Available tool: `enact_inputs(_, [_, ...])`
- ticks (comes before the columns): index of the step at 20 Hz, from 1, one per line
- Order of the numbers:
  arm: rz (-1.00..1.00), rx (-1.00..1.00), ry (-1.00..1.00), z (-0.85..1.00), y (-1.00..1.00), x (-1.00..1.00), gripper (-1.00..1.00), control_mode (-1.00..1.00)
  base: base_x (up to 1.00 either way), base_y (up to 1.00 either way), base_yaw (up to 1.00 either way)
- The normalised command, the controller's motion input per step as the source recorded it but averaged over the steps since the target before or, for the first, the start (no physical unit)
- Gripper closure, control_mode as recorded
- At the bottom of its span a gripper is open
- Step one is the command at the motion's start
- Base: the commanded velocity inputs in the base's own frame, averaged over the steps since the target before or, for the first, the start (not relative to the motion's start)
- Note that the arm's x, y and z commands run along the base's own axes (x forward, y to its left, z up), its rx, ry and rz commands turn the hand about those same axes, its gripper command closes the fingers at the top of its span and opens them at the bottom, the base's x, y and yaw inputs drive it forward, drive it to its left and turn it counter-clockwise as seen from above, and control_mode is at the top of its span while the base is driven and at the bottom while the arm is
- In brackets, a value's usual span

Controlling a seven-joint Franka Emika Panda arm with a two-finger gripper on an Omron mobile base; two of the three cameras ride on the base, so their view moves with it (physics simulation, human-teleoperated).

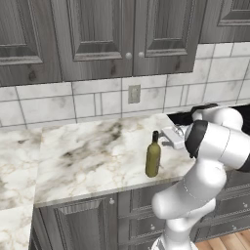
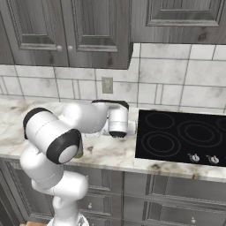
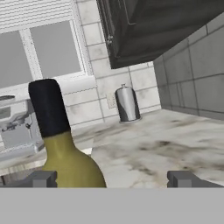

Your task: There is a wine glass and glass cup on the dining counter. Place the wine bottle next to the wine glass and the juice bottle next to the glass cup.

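Standing near the counter's (image 1: 88, 161) front edge, the wine bottle (image 1: 153, 156) meets the released gripper (image 3: 113, 179).

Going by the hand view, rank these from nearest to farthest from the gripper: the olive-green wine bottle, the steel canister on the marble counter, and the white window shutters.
1. The olive-green wine bottle, right before the open gripper, toward its left finger.
2. The steel canister, further back on the marble counter, against the tiled wall.
3. The white window shutters, beyond, upper left.

The olive-green wine bottle (image 1: 153, 157) (image 3: 61, 144) with a dark top stands upright on the veined marble counter (image 1: 88, 156), near its front edge
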Motion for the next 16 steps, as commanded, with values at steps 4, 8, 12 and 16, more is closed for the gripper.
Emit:
enact_inputs(4, [0.0, 0.0, 0.0, 0.17, -0.23, -0.25, -1.0, -1.0, 0.0, 0.0, 0.0])
enact_inputs(8, [0.0, 0.0, 0.0, 0.16, -0.03, -0.32, -1.0, -1.0, 0.0, 0.0, 0.0])
enact_inputs(12, [0.0, 0.0, 0.0, 0.14, 0.08, -0.22, -1.0, -1.0, 0.0, 0.0, 0.0])
enact_inputs(16, [-0.01, 0.0, 0.0, 0.15, 0.14, -0.06, -1.0, -1.0, 0.0, 0.0, 0.0])
